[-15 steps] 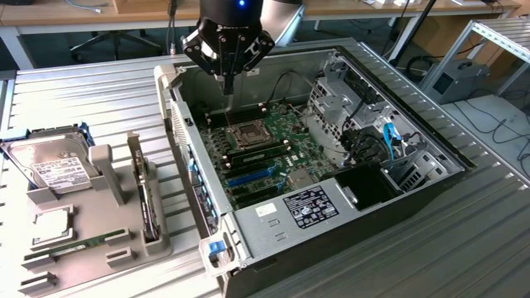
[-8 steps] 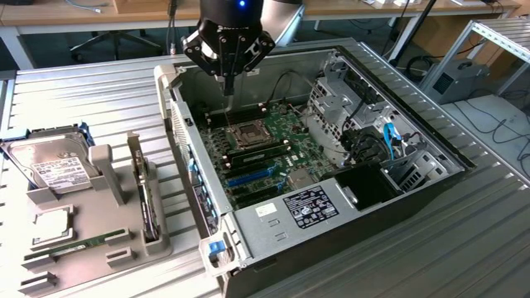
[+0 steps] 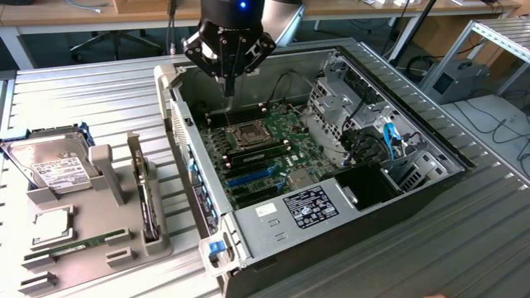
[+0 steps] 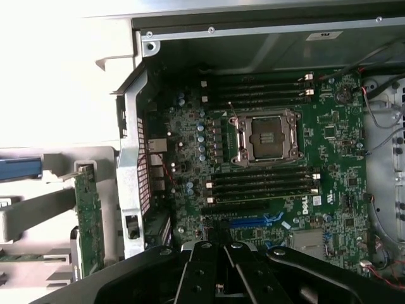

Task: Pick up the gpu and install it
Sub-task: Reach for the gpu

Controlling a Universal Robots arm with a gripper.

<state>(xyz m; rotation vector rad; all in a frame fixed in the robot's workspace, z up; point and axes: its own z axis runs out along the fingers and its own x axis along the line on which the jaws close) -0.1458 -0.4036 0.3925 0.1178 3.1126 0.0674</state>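
At the left of the ribbed metal table (image 3: 91,105), a grey moulded holder (image 3: 79,270) kept the gpu (image 3: 149,208), a slim dark card, standing on edge beside a boxy silver hard drive (image 3: 54,164). To the right of it the open case (image 3: 439,192) bared its green motherboard (image 3: 273,143). My gripper (image 3: 228,90) hung over the case's far end, fingers pressed together on nothing, well apart from the gpu.

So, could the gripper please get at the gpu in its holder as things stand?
Probably yes: the gpu stands upright with its top edge bare; the gripper hangs over the case, fingers shut.
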